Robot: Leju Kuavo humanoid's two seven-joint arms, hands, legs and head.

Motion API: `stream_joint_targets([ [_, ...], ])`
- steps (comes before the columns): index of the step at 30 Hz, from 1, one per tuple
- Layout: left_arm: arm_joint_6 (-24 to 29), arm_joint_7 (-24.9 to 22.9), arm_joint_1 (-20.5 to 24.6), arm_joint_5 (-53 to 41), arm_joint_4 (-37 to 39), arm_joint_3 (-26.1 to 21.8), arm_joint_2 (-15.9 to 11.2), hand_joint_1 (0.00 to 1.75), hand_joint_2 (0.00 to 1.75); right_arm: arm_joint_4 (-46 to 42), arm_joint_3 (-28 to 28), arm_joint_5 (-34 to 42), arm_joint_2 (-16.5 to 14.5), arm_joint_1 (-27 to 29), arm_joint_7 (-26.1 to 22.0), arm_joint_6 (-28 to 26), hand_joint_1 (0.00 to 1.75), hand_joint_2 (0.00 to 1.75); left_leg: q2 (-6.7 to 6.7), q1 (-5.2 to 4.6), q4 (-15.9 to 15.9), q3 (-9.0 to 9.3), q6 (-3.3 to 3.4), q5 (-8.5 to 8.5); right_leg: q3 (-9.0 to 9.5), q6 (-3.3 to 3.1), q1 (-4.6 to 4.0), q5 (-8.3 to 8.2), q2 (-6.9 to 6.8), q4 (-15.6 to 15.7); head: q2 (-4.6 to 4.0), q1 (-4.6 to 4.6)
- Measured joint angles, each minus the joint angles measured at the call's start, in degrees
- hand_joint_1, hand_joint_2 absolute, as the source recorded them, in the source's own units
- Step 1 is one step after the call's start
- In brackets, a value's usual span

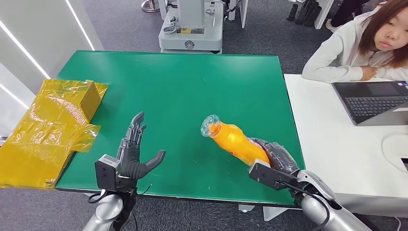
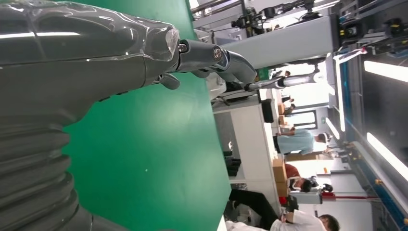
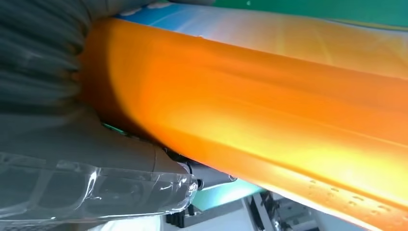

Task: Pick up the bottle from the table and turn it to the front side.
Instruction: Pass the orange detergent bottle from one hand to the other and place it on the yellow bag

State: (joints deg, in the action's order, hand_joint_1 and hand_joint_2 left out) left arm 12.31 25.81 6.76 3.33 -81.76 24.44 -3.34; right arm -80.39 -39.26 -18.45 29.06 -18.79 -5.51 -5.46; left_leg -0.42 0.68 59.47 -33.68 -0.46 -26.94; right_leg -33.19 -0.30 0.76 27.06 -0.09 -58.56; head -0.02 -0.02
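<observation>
An orange bottle (image 1: 234, 140) with a clear cap end is tilted over the green table (image 1: 183, 86), cap pointing up and to the left. My right hand (image 1: 274, 156) grips its lower end near the table's front right edge. In the right wrist view the orange bottle (image 3: 269, 115) runs right against the palm, with the fingers (image 3: 120, 187) below it. My left hand (image 1: 132, 151) hovers over the front left of the table, fingers spread, holding nothing. The left hand (image 2: 96, 67) also appears in its wrist view above bare green table.
Crumpled yellow plastic wrap (image 1: 53, 125) lies over the table's left edge. A white desk (image 1: 337, 139) with a laptop (image 1: 375, 101) adjoins on the right, where a person (image 1: 361, 48) sits. A grey machine base (image 1: 191, 29) stands behind the table.
</observation>
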Motion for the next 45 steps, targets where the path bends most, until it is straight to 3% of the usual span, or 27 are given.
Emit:
stream_joint_targets([
  [8,-1.05,-1.27,3.44,-0.16,-1.13,0.00,-0.81,0.00,1.75,-6.24,7.43,-1.97,-3.15,7.73,-2.17,-5.26,1.75,1.75,0.01,-0.01,0.00,-0.02,0.01,0.01,-0.01,0.00,0.00,0.00,0.00,0.00,0.00,-0.01],
  [16,-5.24,-6.40,8.28,-0.38,-1.98,-0.08,-1.28,0.00,1.75,-11.26,13.63,-2.42,-6.83,11.18,-7.36,-8.73,1.75,1.75,0.02,0.00,0.01,-0.02,0.00,0.03,-0.04,-0.01,0.00,-0.01,0.01,-0.01,0.00,-0.01],
  [23,-9.86,-9.83,13.77,1.91,-1.83,-0.06,-1.16,0.00,1.75,-14.36,14.44,-1.24,-9.51,10.77,-9.65,-8.17,1.75,1.75,0.03,0.00,0.01,-0.01,0.01,0.05,-0.04,-0.01,0.00,-0.02,0.02,-0.02,0.00,-0.01],
  [32,-15.53,-13.87,17.87,5.81,-1.67,0.06,-0.73,0.00,1.75,-13.69,12.88,-3.35,-12.41,8.36,-6.99,-6.20,1.75,1.75,0.05,0.00,0.01,-0.02,0.02,0.06,-0.04,-0.01,0.00,-0.02,0.05,-0.03,0.00,-0.01],
  [45,-21.47,-17.43,20.42,13.05,-1.67,0.91,-1.74,0.00,1.75,-7.34,15.85,-1.93,-12.78,6.86,-7.60,-10.12,1.75,1.75,0.04,-0.01,0.06,-0.03,0.02,0.06,-0.05,-0.01,0.01,-0.03,0.04,-0.02,0.00,-0.01],
])
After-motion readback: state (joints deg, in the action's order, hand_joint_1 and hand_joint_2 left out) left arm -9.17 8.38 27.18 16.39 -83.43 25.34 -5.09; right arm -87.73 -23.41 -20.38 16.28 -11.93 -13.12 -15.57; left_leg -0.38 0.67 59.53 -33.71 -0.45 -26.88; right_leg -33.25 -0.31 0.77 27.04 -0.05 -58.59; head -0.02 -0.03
